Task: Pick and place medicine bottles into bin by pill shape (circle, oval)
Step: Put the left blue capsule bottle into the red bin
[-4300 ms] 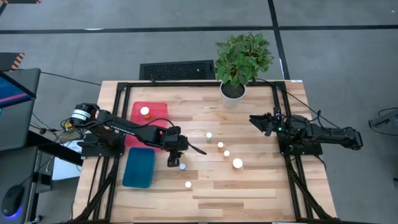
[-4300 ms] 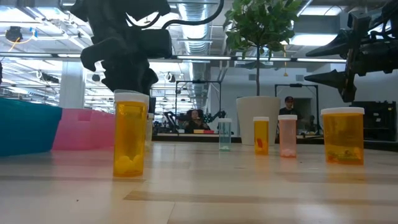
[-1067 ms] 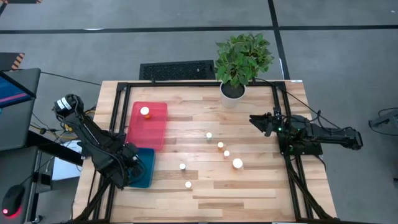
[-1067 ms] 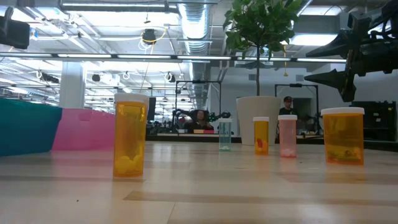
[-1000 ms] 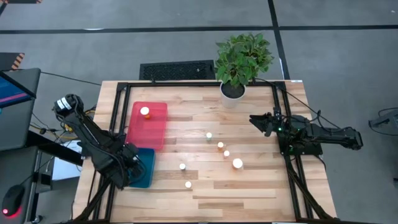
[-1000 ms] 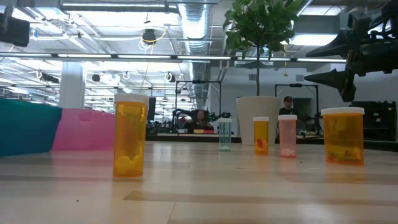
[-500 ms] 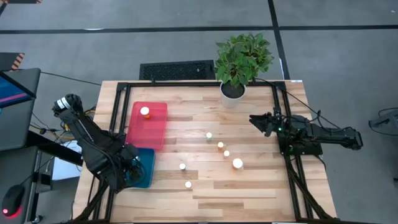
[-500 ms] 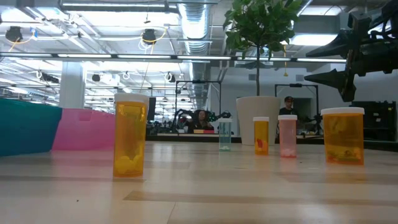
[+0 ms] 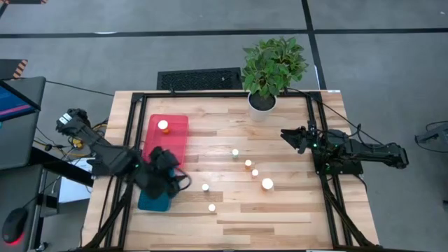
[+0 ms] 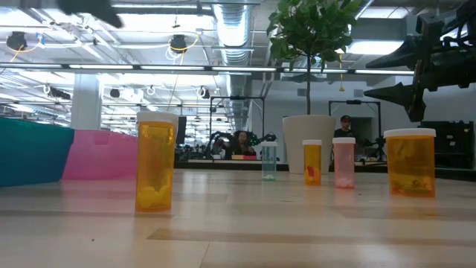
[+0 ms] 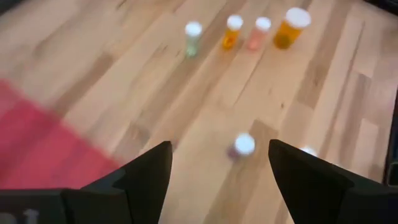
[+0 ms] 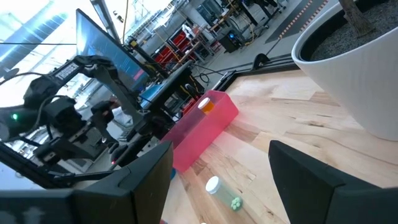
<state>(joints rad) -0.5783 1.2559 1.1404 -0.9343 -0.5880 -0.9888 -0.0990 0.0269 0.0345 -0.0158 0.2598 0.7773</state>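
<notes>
Several small white-capped bottles stand upright on the wood table: a row of three (image 9: 248, 163), a larger amber one (image 9: 267, 184), and two nearer ones (image 9: 205, 187) (image 9: 211, 207). One more bottle (image 9: 163, 125) stands in the red tray (image 9: 175, 147). My left gripper (image 9: 171, 178) is open and empty, above the right edge of the teal bin (image 9: 154, 201). Its wrist view (image 11: 221, 149) looks down on a near bottle (image 11: 244, 144) and the far row (image 11: 234, 23). My right gripper (image 9: 285, 135) waits open and empty at the table's right side.
A potted plant (image 9: 266, 98) stands at the far edge. The low view shows the near amber bottle (image 10: 156, 160), the larger amber one (image 10: 410, 162), the teal bin (image 10: 30, 152) and the pink tray (image 10: 100, 155). People sit in the room behind.
My left gripper has swung from over the teal bin's left part toward the table's right, to the bin's right edge, toward the two near bottles. It has stayed open. The bottles have not moved.
</notes>
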